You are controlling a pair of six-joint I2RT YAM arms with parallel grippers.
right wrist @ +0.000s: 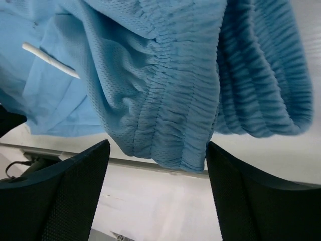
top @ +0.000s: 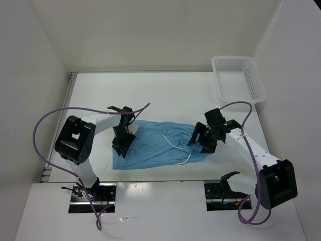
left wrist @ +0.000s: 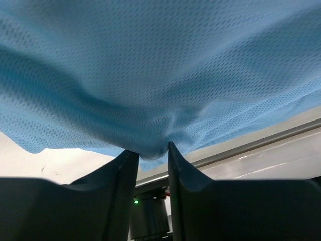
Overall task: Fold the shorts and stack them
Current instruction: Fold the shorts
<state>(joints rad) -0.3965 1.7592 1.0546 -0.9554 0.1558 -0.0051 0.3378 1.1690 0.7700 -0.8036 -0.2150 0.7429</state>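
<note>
Shorts (top: 160, 148) lie spread flat-ish on the counter (top: 165, 95), mid-front, between the two arms. Leg end is toward your left, the gathered waistband (right wrist: 170, 115) toward your right. Left claw (top: 122, 144) sits on the leg end. In the left wrist view it's closed down on a pinch of the blue mesh, w/ a small tuck of fabric caught right at the tips and cloth fanning up and out from there, so that end reads as gripped for a lift or drag. Right claw (top: 201, 141) is at the waistband end, and the right wrist view shows its fingers (right wrist: 75, 196) spread wide, nothing clamped. The elastic band bunches and hangs between them, prob. lined up so you can close on the thick gathered edge, not the thin mesh. Can't tell if the band touches either pad. White drawstring (top: 176, 146) trails loose over the fabric near the right claw, so watch it doesn't snag in the grab. Judgement: early in the fold, no crease made yet and nothing stacked. One end held + the other about to be taken suggests a lengthwise fold once both ends are secure. White mesh basket (top: 238, 78) sits at the far right corner, well apart from the shorts.
</note>
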